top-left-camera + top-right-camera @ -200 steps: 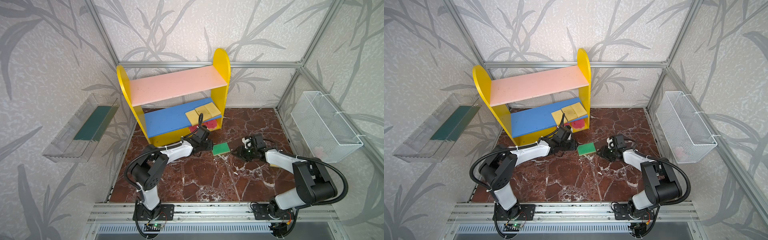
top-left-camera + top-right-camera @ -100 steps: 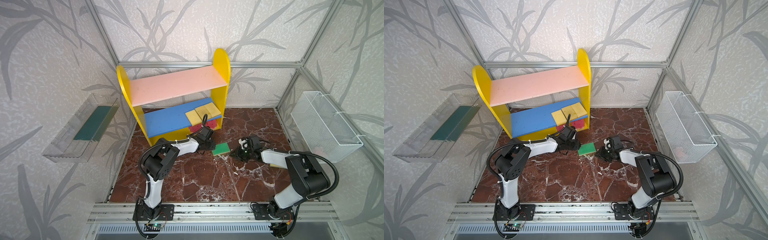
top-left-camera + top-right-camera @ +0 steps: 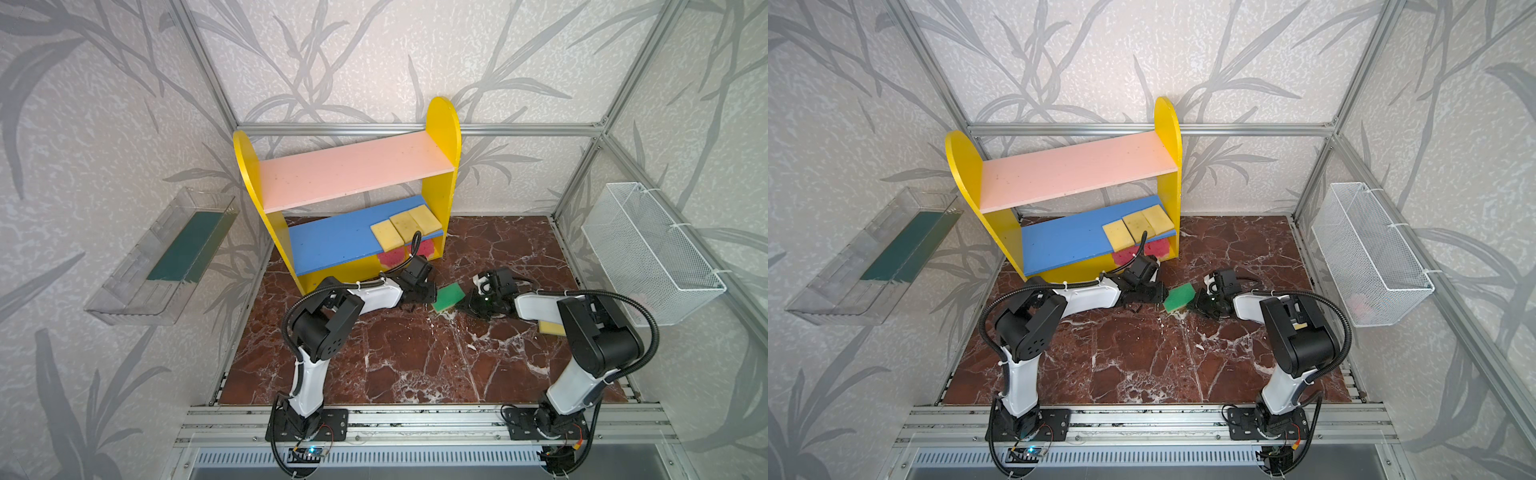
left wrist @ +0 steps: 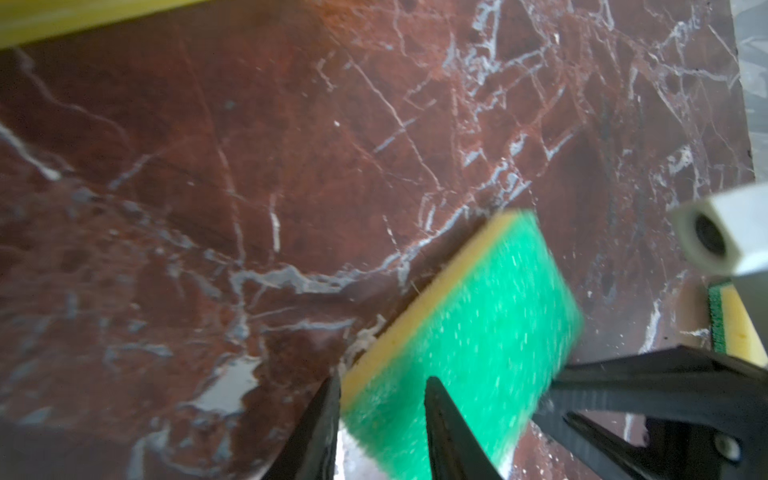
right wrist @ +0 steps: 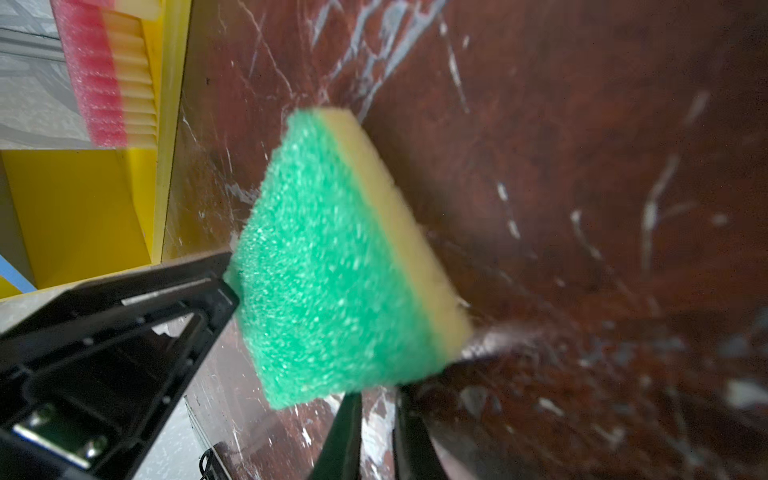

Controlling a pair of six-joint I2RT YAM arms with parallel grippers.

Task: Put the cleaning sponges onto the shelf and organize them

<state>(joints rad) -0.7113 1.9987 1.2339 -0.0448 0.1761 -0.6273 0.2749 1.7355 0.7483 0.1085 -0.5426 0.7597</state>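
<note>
Marble-patterned worktop (image 3: 415, 365) lies in front of the metal rail that carries both arms; no readable writing shows anywhere. At mid-worktop the left gripper (image 4: 380, 409) pinches one end of a green-faced sponge (image 3: 448, 296), while the right gripper (image 5: 376, 409), nearly pressed together, holds its opposite corner. Farther back, the shelf (image 3: 353, 174) holds three yellow sponges (image 3: 405, 226) on its blue board.

Three pale yellow sponges (image 3: 406, 225) lie side by side on the blue board of one shelf (image 3: 349, 170). Two pink sponges (image 3: 390, 257) sit beneath, though part-hidden, so perhaps more. One green-faced sponge (image 3: 448, 296) is between two grippers; another sponge (image 3: 550, 328) peeks out by the right arm. One clear tray (image 3: 162, 257), one wire basket (image 3: 648, 253).
</note>
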